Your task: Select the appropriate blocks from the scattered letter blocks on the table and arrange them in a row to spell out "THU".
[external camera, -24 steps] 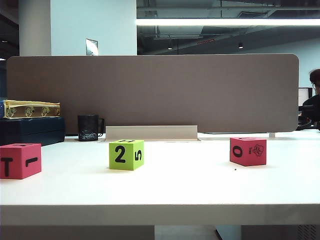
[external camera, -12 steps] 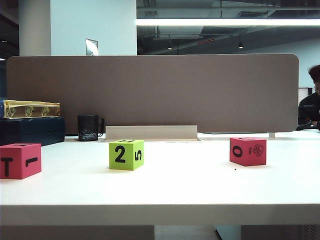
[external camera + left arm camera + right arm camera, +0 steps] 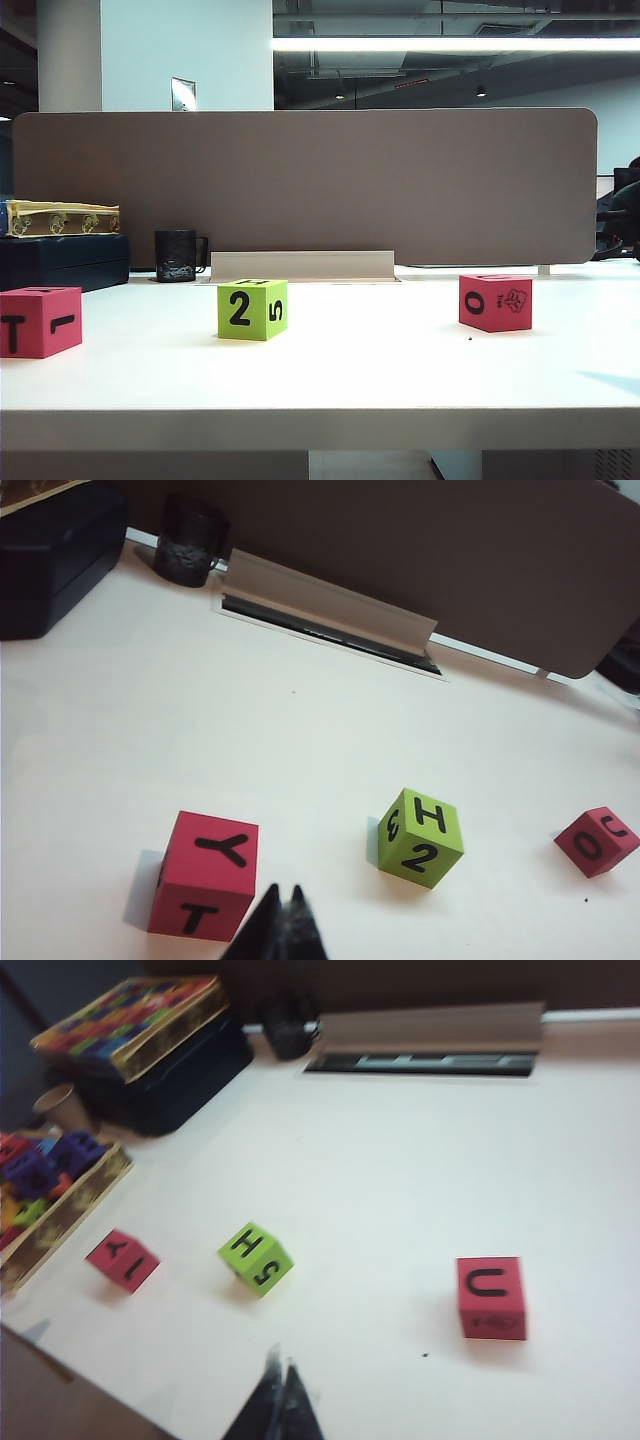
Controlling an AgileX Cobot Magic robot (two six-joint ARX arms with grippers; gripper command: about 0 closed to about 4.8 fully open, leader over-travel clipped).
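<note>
Red, lime, red: I see 3 letter blocks spread in a loose line across the table [image 3: 330,385], well apart, none lined up yet. Red T block [image 3: 40,321] sits at far left of the exterior view, close to that view's left border, T facing front and Y on top per left wrist view. Lime block [image 3: 252,309] near the middle shows 2 in front, H on top. Red U block [image 3: 496,302] is right of middle, U on top per right wrist view. Order already reads T, H, U left to right, so I judge what's left is closing the gaps and turning the wanted letters to 1 common face. Nothing grasped so far.

Left gripper [image 3: 283,932] is held up in front of the blocks, fingers together, empty. Right gripper [image 3: 279,1402] is still moving, higher up, also in front of the blocks, fingers together, empty; neither shows in the exterior view.

Room: wide bare white between blocks and ahead of the partition panel [image 3: 300,185]. Mug [image 3: 177,256], dark box [image 3: 65,262] and a tray of other blocks [image 3: 45,1195] crowd the left rear; I'd keep off the thick front edge
</note>
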